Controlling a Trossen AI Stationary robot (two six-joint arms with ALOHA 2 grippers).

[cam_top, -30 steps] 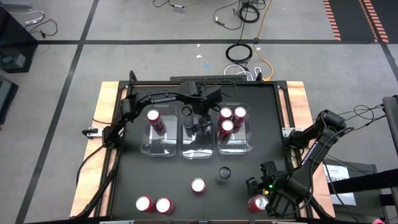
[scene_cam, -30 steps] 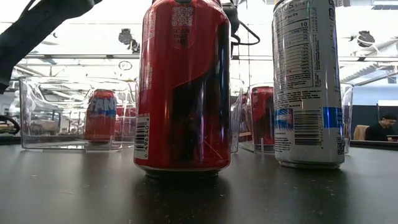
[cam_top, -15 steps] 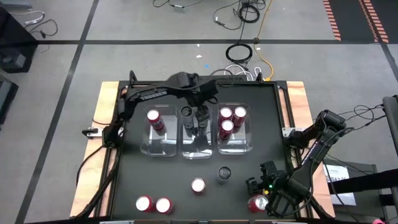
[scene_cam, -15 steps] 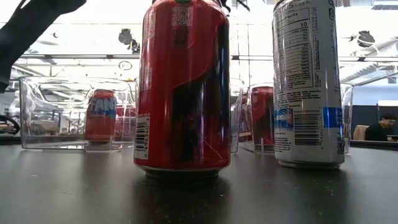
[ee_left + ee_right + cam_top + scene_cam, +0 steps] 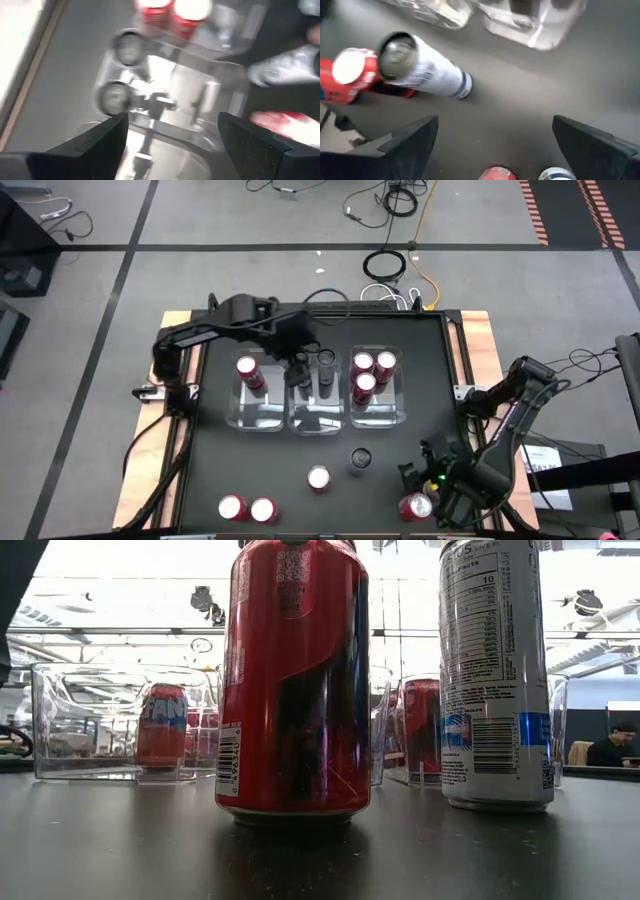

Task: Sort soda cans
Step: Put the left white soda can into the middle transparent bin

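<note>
Left arm is stretched in from the table's left edge across the far side — its end effector (image 5: pixel 303 367) hangs there with the fingers (image 5: pixel 92 145) spread apart, nothing between them. Right arm sits folded at the near right corner, end effector (image 5: pixel 425 478) raised and wide open too.
</note>
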